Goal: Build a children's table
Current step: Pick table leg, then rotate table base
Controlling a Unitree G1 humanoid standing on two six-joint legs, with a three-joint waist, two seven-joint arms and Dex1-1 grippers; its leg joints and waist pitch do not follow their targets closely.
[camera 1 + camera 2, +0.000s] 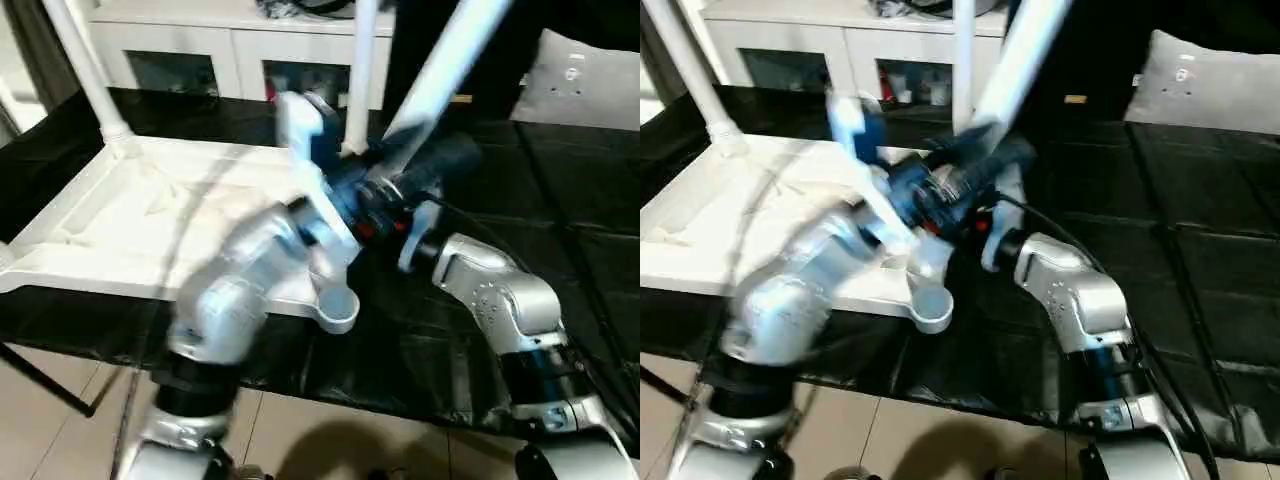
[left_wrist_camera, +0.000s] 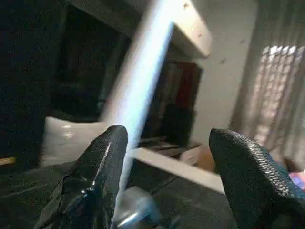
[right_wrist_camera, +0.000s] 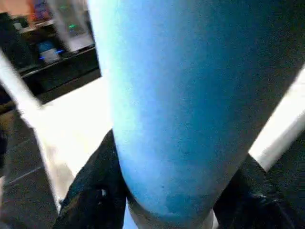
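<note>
Moving a third leg [image 1: 445,70]: holding it pinched between the right gripper [image 3: 167,205] fingers, not yet lined up with its socket. Left gripper [image 2: 167,181] standing spread, leg passing loose between. Top [image 1: 130,220] lying upside down on black cloth [image 1: 560,180]. Leg slanting up and away, rightward.

I see dim indoor light, heavy motion blur on my left forearm [image 1: 240,280], and daylight glowing through curtains [image 2: 281,95].
</note>
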